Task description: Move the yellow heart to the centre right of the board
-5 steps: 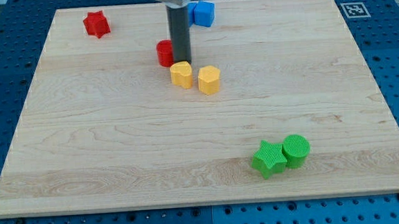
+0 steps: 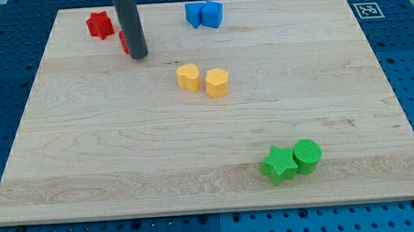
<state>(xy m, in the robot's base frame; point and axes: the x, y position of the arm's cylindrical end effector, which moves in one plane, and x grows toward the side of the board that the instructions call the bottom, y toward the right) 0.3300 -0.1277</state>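
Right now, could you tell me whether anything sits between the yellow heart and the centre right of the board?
Yes: the other yellow block sits right beside the yellow heart, on its right, so a straight push right would hit it. Past that block I see only bare board. My tip is up-left of the heart, by a red block.

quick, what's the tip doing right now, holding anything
My tip: a bare rod, holding nothing, beside a red block and well to the view's left of the yellow heart.

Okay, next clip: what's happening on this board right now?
My tip sits at the view's upper left, just right of a partly hidden red block, near the red star block. The yellow heart block lies mid-board beside the yellow hexagonal block, untouched and not yet at the centre right.
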